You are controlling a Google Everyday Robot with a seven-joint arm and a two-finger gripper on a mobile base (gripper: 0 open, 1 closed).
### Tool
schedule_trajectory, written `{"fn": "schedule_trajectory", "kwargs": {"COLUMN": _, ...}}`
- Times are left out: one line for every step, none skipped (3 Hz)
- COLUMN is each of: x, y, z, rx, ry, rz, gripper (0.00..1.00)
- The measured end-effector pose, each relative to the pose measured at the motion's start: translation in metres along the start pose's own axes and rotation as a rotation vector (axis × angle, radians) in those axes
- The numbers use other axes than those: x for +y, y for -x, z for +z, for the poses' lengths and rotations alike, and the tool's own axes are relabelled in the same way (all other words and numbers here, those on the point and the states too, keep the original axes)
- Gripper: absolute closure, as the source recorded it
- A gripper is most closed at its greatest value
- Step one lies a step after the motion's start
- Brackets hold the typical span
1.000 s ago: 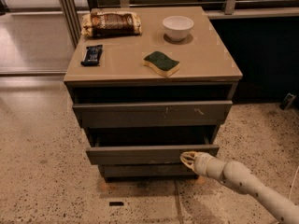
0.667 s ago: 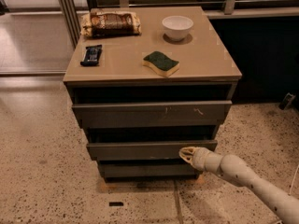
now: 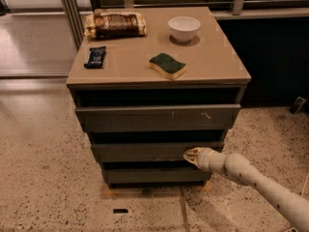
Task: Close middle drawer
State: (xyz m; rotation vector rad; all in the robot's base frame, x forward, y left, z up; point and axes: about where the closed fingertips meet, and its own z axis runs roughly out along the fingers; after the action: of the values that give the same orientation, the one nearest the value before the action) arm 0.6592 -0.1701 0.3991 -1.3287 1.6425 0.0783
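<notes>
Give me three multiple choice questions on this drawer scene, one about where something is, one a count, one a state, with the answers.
1. Where is the gripper?
A. at the right end of the middle drawer front
B. resting on the floor
C. raised high, far from everything

2. How many things lie on the cabinet top?
A. two
B. four
C. six

3. Which drawer front sticks out farthest?
A. top drawer
B. middle drawer
C. bottom drawer

Answers:
1 A: the gripper is at that front's right end.
2 B: bag, bowl, sponge and dark packet.
3 A: its front overhangs the middle drawer and bottom drawer.
</notes>
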Motion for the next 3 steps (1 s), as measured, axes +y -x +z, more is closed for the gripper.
{"fn": "schedule_trajectory", "kwargs": {"x": 0.0, "y": 0.0, "z": 0.0, "rx": 0.0, "ry": 0.0, "rz": 0.0, "gripper": 1.0}}
{"fn": "schedule_trajectory", "kwargs": {"x": 0.021, "y": 0.009, "z": -0.02, "rx": -0.01, "ry": 0.094, "rz": 0.018, "gripper": 1.0}}
{"fn": "schedule_trajectory", "kwargs": {"x": 0.06, "y": 0.031, "z": -0.063, "rx": -0.032, "ry": 0.272, "rz": 0.071, "gripper": 1.0}}
